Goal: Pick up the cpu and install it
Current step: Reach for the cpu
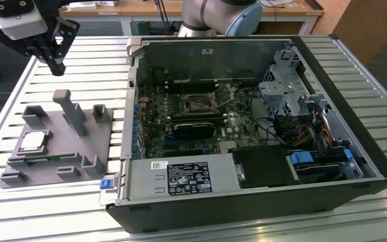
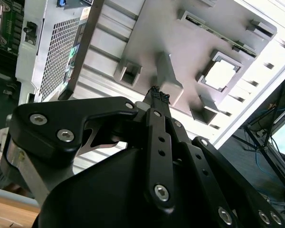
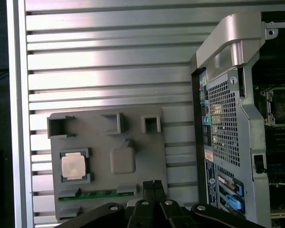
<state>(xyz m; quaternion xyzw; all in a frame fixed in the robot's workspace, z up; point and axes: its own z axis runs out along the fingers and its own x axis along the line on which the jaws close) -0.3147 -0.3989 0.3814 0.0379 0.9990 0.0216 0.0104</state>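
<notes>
One pair of jaws, pressed together and empty, hangs over the counter (image 1: 92, 60) near the grey fixture (image 1: 49, 164); the cpu (image 1: 34, 141) lies nested in it, untouched; picking is the step in hand, I judge; grasping calls for jaws spread, squared over the cpu.

The cpu (image 1: 34, 141) had a shiny metal top; its holder (image 1: 51, 120) looked matt grey plastic, the table (image 1: 89, 65) ribbed, glossy aluminium.

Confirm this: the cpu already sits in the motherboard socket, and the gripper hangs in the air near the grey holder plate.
Not quite. In the exterior view the cpu lies in a recess of the grey holder plate, outside the case; the motherboard socket is empty. The gripper does hang in the air near that plate.
</notes>
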